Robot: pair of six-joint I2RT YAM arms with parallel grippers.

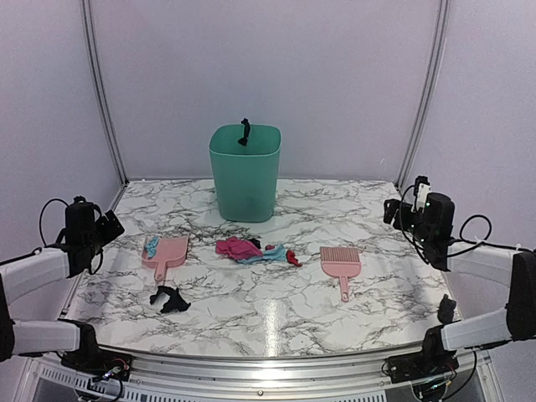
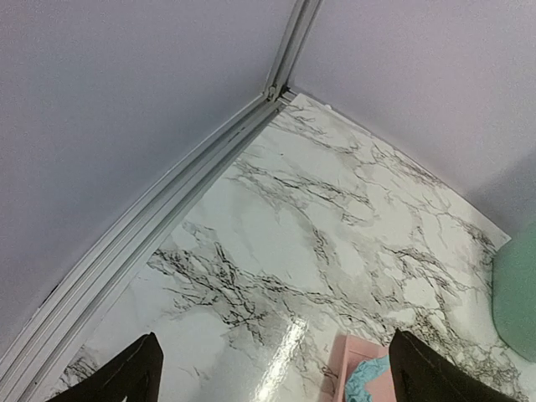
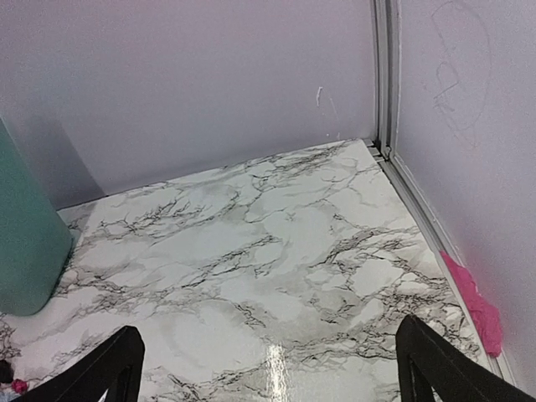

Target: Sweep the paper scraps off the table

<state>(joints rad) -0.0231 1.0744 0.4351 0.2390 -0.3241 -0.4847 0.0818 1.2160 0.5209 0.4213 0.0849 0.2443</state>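
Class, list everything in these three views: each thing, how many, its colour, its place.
table: one, white, black-veined, under everything
bin: one, green, centre back
dark bit: one, black, on the bin's rim
dustpan: one, pink, left of centre
brush: one, pink, right of centre
paper scraps: cluster, magenta, blue, red, black, centre
blue scrap: one, on the dustpan
black scrap: one, near left
pink scrap: one, right edge by wall
left gripper: black, open, left side
right gripper: black, open, right side

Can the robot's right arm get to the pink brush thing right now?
Probably yes. The pink brush lies alone on the table on that arm's side. Nothing stands between it and the right gripper, which hangs open near the table's right side.
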